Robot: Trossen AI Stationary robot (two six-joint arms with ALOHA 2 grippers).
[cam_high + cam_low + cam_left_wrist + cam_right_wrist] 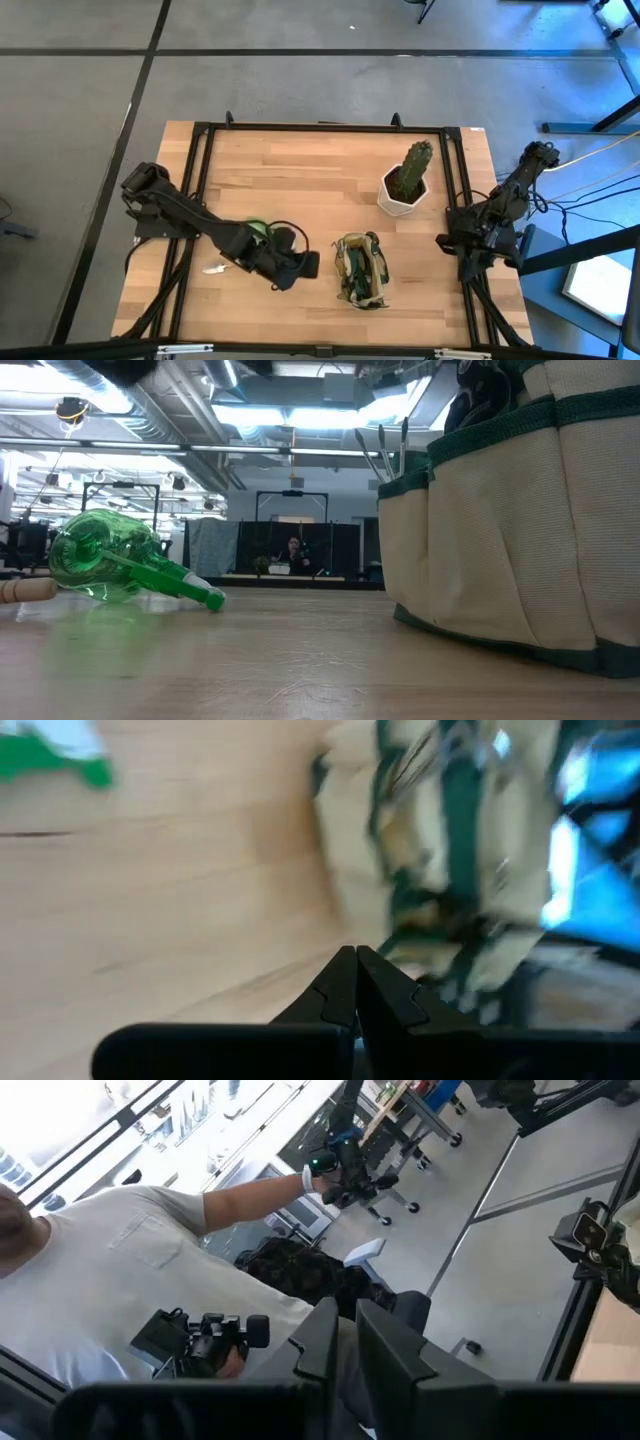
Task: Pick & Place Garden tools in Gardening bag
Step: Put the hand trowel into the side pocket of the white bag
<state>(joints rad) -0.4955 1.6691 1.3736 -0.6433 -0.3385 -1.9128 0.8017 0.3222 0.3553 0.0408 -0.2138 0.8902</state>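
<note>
Gardening bag (520,520) fills the right of low view; high view shows left end effector (310,265) closed, empty.

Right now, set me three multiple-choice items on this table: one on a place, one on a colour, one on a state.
1. Where does the cactus pot stand from the gardening bag?
A. toward the table's far edge, on the right arm's side
B. inside it
C. on the left arm's side

2. What colour is the spray bottle?
A. red
B. green
C. white

3. How is the left hand?
A. shut, empty
B. wide open
C. gripping the bag

Key: 1 A, the high view shows it. 2 B, clear green plastic in the low view. 3 A, fingers meet with nothing between.
</note>
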